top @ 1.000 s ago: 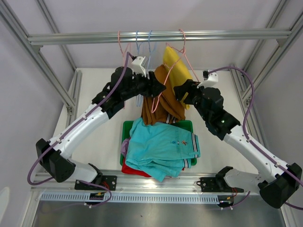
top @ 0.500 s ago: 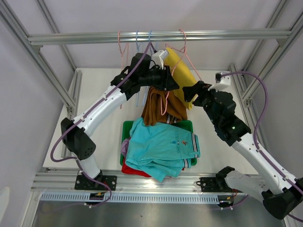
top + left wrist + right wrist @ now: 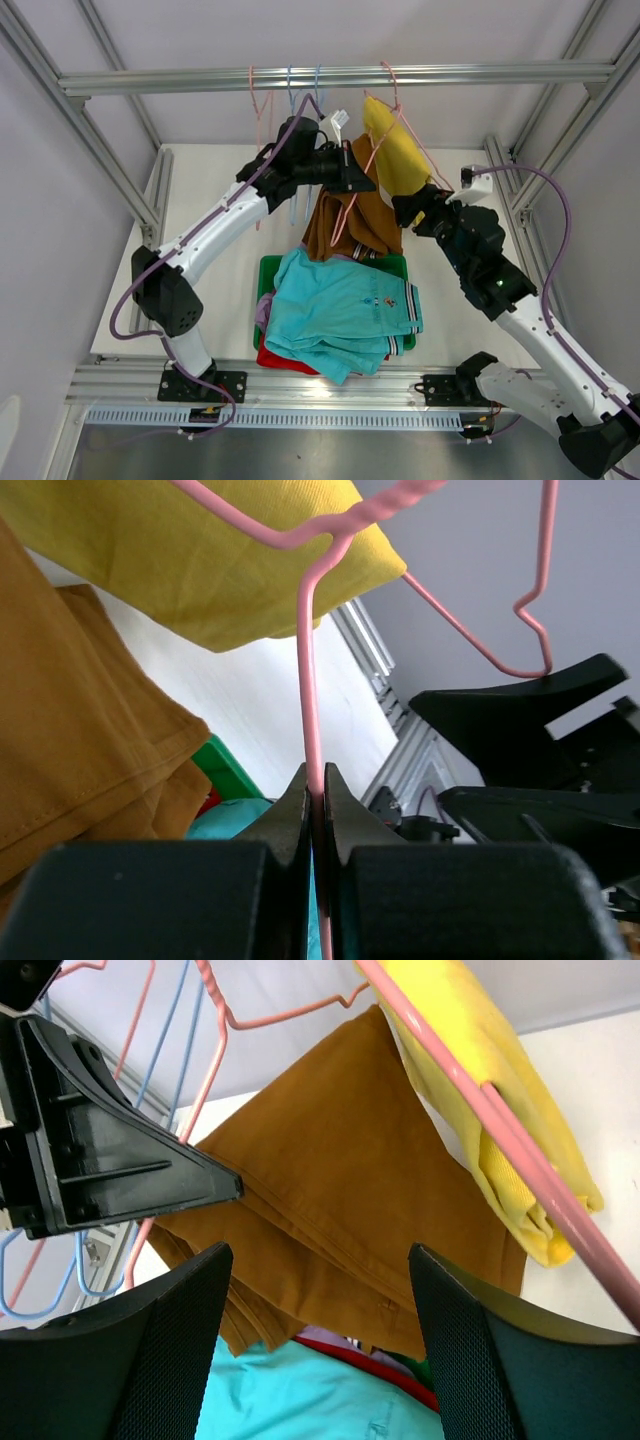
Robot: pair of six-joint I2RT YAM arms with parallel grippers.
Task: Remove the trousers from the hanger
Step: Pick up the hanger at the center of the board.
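Hangers first, top view: one bare pink hanger (image 3: 254,95) and two blue hangers (image 3: 292,92) hook over the aluminium rail (image 3: 480,72) at 11 o'clock, nothing on them. L gripper (image 3: 362,184) sits just right of them, arm reaching up from 8 o'clock. Its wrist view shows the jaws pinched tight on a thin wire of a pink hanger (image 3: 308,680), L gripper (image 3: 313,780) w/ no gap beside the wire. Brown trousers (image 3: 345,225) hang directly under that grip, at frame centre, lower edge touching the heap below. Can't tell which hanger carries them.

At 6 o'clock the green tray (image 3: 400,262) rests on the white table (image 3: 225,300). Teal trousers (image 3: 345,310) lie on top and spill over the near rim. Red trousers (image 3: 285,360) peek out beneath at 7 o'clock, lilac trousers (image 3: 263,312) show at the left edge.

Yellow trousers (image 3: 395,150) are at 1 o'clock, draped over a 2nd pink hanger's bar (image 3: 480,1090) hooked on the rail. R gripper (image 3: 412,206) is just below-right of them, approx. 3 o'clock of the brown pair. Per its wrist cam, R gripper (image 3: 320,1250) has fingers (image 3: 170,1350) spread wide, holding nothing, brown and yellow cloth ahead of it.
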